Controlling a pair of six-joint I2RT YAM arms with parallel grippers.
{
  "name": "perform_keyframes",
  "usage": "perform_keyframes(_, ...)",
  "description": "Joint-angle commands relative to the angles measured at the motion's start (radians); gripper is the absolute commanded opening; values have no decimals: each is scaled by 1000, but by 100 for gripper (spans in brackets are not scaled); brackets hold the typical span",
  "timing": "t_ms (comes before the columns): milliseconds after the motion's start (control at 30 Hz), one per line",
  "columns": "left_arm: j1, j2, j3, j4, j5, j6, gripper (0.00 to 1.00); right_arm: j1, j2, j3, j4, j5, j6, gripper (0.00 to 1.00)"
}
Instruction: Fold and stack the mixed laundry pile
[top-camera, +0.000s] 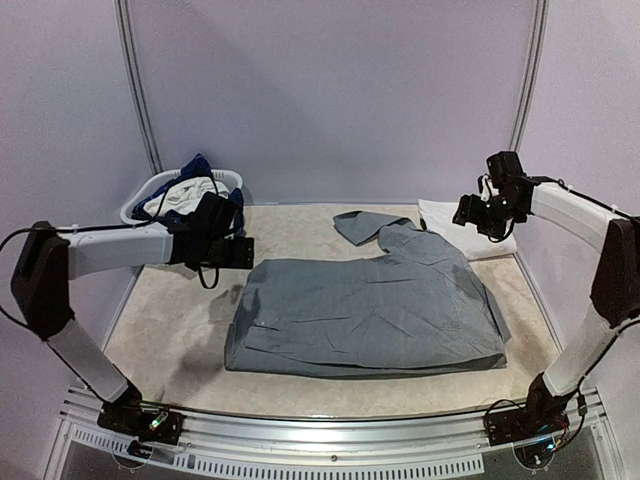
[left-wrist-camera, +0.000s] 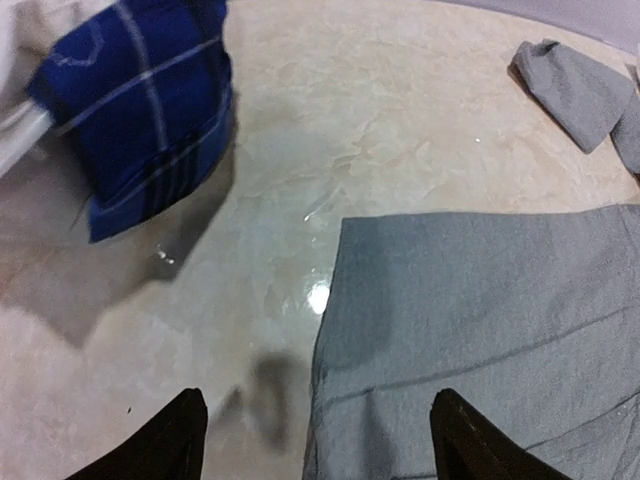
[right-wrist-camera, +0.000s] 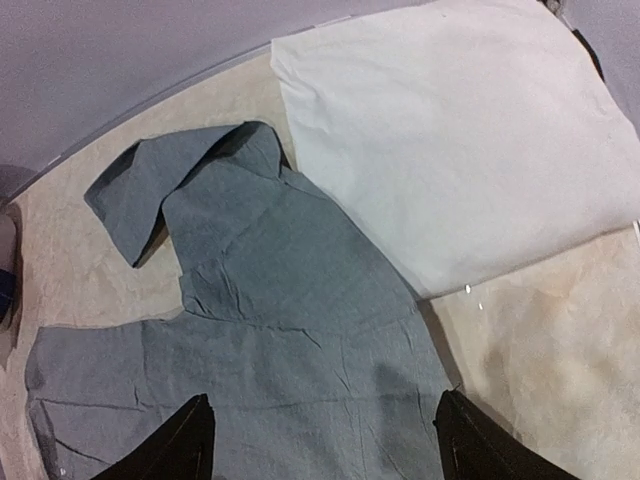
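Top view: your left gripper (top-camera: 238, 252) blocks the right side of the basket (top-camera: 135, 203), and the cloth inside (top-camera: 180, 195) is white and dark blue. Right gripper (top-camera: 468, 213) hides pt of the white folded piece (top-camera: 440, 218). Left wrist: blue plaid piece (left-wrist-camera: 140, 110) cut off at top, grey T-shirt (left-wrist-camera: 480, 330) runs off btm + right. Right wrist: shirt cut off at btm, white piece at top + rt.
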Motion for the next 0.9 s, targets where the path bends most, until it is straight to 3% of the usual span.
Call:
perform_keyframes(0, 54, 166, 144, -60, 149, 100, 77, -27, 141, 135, 11, -127, -77, 76)
perform_keyframes(300, 83, 315, 249, -73, 264, 125, 70, -67, 397, 304, -43, -171, -126, 69)
perform_keyframes(600, 90, 379, 267, -99, 241, 129, 65, -75, 514, 359, -110, -126, -175, 68)
perform_keyframes(733, 94, 392, 257, -104, 224, 131, 64, -81, 536, 352, -117, -137, -181, 61)
perform_keyframes(867, 95, 400, 249, -101, 230, 130, 61, -81, 540, 350, -113, -176, -185, 47)
